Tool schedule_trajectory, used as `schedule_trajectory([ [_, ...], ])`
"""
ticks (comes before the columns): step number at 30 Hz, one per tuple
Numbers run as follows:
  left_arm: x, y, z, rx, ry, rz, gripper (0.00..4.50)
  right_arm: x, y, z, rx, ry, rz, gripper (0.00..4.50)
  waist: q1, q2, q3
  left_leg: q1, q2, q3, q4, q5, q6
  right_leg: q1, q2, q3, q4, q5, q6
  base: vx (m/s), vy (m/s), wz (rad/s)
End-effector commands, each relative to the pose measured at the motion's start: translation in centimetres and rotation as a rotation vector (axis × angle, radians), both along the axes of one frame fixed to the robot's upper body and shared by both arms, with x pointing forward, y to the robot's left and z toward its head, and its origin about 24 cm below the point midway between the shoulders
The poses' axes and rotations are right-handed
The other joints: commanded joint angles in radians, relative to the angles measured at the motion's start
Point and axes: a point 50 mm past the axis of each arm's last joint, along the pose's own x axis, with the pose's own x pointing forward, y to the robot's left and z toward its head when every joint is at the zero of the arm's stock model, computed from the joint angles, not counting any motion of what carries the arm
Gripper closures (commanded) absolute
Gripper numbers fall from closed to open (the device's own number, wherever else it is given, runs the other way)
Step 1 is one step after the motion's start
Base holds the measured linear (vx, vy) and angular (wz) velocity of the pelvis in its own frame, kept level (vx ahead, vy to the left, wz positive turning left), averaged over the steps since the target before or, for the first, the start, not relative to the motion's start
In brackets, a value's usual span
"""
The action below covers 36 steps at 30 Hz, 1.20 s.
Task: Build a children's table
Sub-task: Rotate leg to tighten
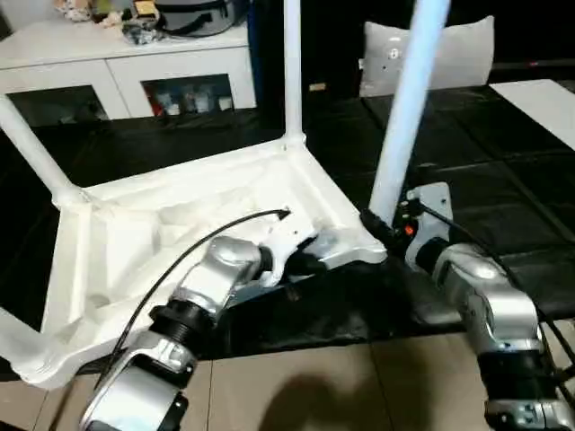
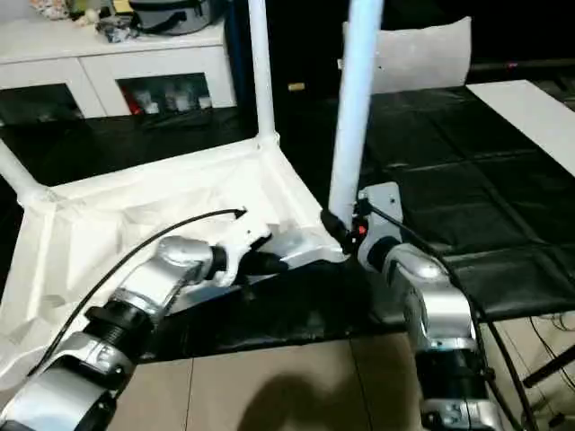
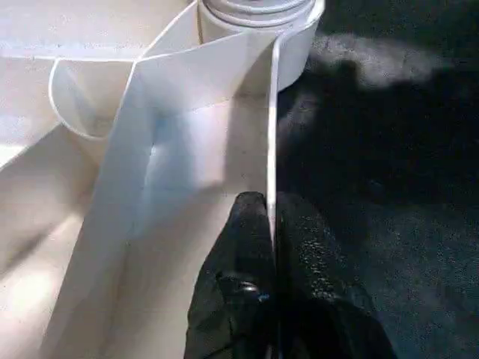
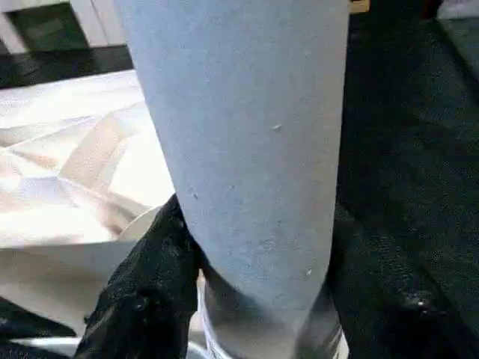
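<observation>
- On the black-covered work table point(image 1: 503, 153), children's table point(image 1: 180, 224) lies upside down; four legs look socketed.
- Right claw point(image 1: 384, 232) grips near-corner leg point(image 1: 404, 117) at its base, probably still seating it.
- Left claw point(image 3: 271, 224) pinches the tabletop rim point(image 3: 273, 112).
- Remaining: flip upright.

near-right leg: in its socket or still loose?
In its socket. The leg rises from the tabletop's corner socket. The right gripper clamps its base. Fully seated: cannot tell.

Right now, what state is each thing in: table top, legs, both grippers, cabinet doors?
Table top: upside down, ribbed underside up.
Near leg: upright in its corner socket.
Far leg: upright, fitted.
Left gripper: jaws shut on the table top's rim.
Right gripper: jaws around the near leg's base.
Cabinet doors: closed.
</observation>
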Motion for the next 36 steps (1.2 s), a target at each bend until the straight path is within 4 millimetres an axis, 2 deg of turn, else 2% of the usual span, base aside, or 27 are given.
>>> schedule_trajectory([
  [1,0.0,-0.9,0.5,0.0,-0.058,-0.022,4.5,-0.4,1.2,-0.1,0.111,0.001,0.033,1.52,0.0,-0.019,-0.055,-0.008,0.02,-0.007,-0.078,-0.186,0.062,0.05,-0.053,0.036,-0.091,-0.459,-0.09,0.0,0.0,0.0],
  [4,0.1,-0.1,0.4,0.024,-0.09,-0.037,4.5,-0.6,0.5,-0.1,0.067,-0.019,0.049,1.31,0.001,-0.019,-0.053,-0.01,0.02,-0.008,-0.079,-0.187,0.06,0.052,-0.053,0.036,-0.09,-0.455,-0.089,0.0,0.0,0.0],
  [5,0.1,-0.1,0.4,0.025,-0.092,-0.04,4.5,-0.6,0.4,-0.1,0.066,-0.02,0.051,1.19,0.001,-0.025,-0.053,-0.011,0.02,-0.007,-0.078,-0.186,0.061,0.053,-0.053,0.036,-0.091,-0.456,-0.086,0.0,0.0,0.0],
  [6,0.0,0.1,0.3,0.029,-0.091,-0.046,4.5,-0.7,0.3,0.0,0.066,-0.022,0.066,1.19,0.003,-0.022,-0.053,-0.01,0.02,-0.007,-0.079,-0.185,0.061,0.053,-0.055,0.037,-0.09,-0.462,-0.083,0.0,0.0,0.0],
  [7,-0.1,0.4,0.2,0.035,-0.098,-0.066,4.5,-0.9,-0.2,0.1,0.051,-0.028,0.094,0.95,0.004,-0.025,-0.053,-0.011,0.02,-0.007,-0.079,-0.181,0.065,0.054,-0.055,0.037,-0.09,-0.465,-0.081,0.0,0.0,0.0],
  [8,-0.2,0.7,0.1,0.042,-0.101,-0.082,4.5,-1.0,-0.6,0.2,0.04,-0.029,0.122,0.95,0.004,-0.024,-0.053,-0.012,0.02,-0.007,-0.078,-0.177,0.066,0.055,-0.055,0.038,-0.089,-0.46,-0.081,0.0,0.0,0.0],
  [12,-0.3,1.4,0.1,0.054,-0.122,-0.114,4.5,-1.3,-1.5,0.7,0.037,-0.026,0.177,0.83,0.005,-0.025,-0.057,-0.016,0.021,-0.006,-0.075,-0.141,0.083,0.058,-0.055,0.039,-0.082,-0.406,-0.099,0.0,0.0,0.0],
  [13,-0.4,1.8,0.0,0.068,-0.136,-0.143,4.5,-1.7,-2.1,1.1,0.006,-0.031,0.248,0.73,0.007,-0.025,-0.058,-0.016,0.022,-0.006,-0.073,-0.132,0.088,0.059,-0.054,0.039,-0.08,-0.389,-0.105,0.0,0.0,0.0],
  [17,-0.7,2.6,-0.1,0.074,-0.121,-0.199,4.5,-2.4,-3.4,1.3,-0.078,-0.026,0.365,0.73,0.011,-0.024,-0.059,-0.015,0.025,-0.004,-0.071,-0.119,0.095,0.058,-0.054,0.04,-0.073,-0.348,-0.132,0.0,0.0,0.0],
  [21,-1.1,3.1,0.0,0.073,-0.114,-0.279,4.5,-2.7,-4.1,1.4,-0.11,-0.014,0.446,0.73,0.015,-0.027,-0.059,-0.016,0.027,-0.003,-0.069,-0.117,0.106,0.059,-0.056,0.041,-0.069,-0.322,-0.155,0.0,0.0,0.0],
  [25,-1.7,4.2,0.0,0.119,-0.097,-0.405,4.5,-3.0,-4.5,1.6,-0.132,-0.008,0.53,0.73,0.022,-0.024,-0.058,-0.012,0.031,-0.003,-0.07,-0.129,0.105,0.057,-0.057,0.042,-0.069,-0.346,-0.159,0.0,0.0,0.0],
  [27,-1.9,4.6,0.0,0.137,-0.087,-0.438,4.5,-3.2,-4.4,1.7,-0.13,-0.009,0.57,0.73,0.025,-0.027,-0.057,-0.011,0.032,-0.002,-0.071,-0.136,0.103,0.056,-0.056,0.042,-0.069,-0.349,-0.159,0.0,0.0,0.0],
  [29,-2.0,5.0,0.0,0.163,-0.078,-0.475,4.5,-3.5,-4.3,1.9,-0.112,-0.002,0.634,1.0,0.03,-0.026,-0.057,-0.01,0.034,-0.002,-0.071,-0.139,0.101,0.056,-0.058,0.043,-0.068,-0.356,-0.159,0.0,0.0,0.0],
  [30,-2.1,5.3,0.0,0.174,-0.072,-0.494,4.5,-3.7,-4.2,1.9,-0.105,0.004,0.668,1.09,0.032,-0.03,-0.057,-0.01,0.034,-0.002,-0.072,-0.138,0.101,0.056,-0.058,0.043,-0.069,-0.356,-0.16,0.0,0.0,0.0],
  [31,-2.2,5.5,0.0,0.185,-0.064,-0.518,4.5,-4.0,-4.1,1.9,-0.091,0.019,0.712,1.09,0.036,-0.029,-0.059,-0.009,0.037,-0.002,-0.071,-0.131,0.105,0.056,-0.058,0.044,-0.064,-0.335,-0.169,0.0,0.0,0.0],
  [32,-2.2,5.5,0.0,0.185,-0.064,-0.518,4.5,-4.0,-4.1,1.9,-0.091,0.019,0.712,1.14,0.037,-0.028,-0.059,-0.011,0.038,-0.003,-0.071,-0.128,0.104,0.057,-0.059,0.045,-0.062,-0.327,-0.171,0.0,0.0,0.0],
  [34,-2.3,5.8,0.2,0.197,-0.057,-0.549,4.5,-4.3,-3.9,1.8,-0.074,0.041,0.772,1.53,0.04,-0.031,-0.059,-0.01,0.037,-0.002,-0.07,-0.124,0.104,0.057,-0.06,0.045,-0.061,-0.317,-0.179,0.0,0.0,0.0],
  [36,-2.3,6.0,0.3,0.203,-0.059,-0.568,4.5,-4.3,-3.6,1.6,-0.072,0.05,0.802,1.62,0.041,-0.031,-0.058,-0.011,0.036,-0.001,-0.069,-0.122,0.104,0.057,-0.06,0.045,-0.061,-0.323,-0.178,0.0,0.0,0.0],
])
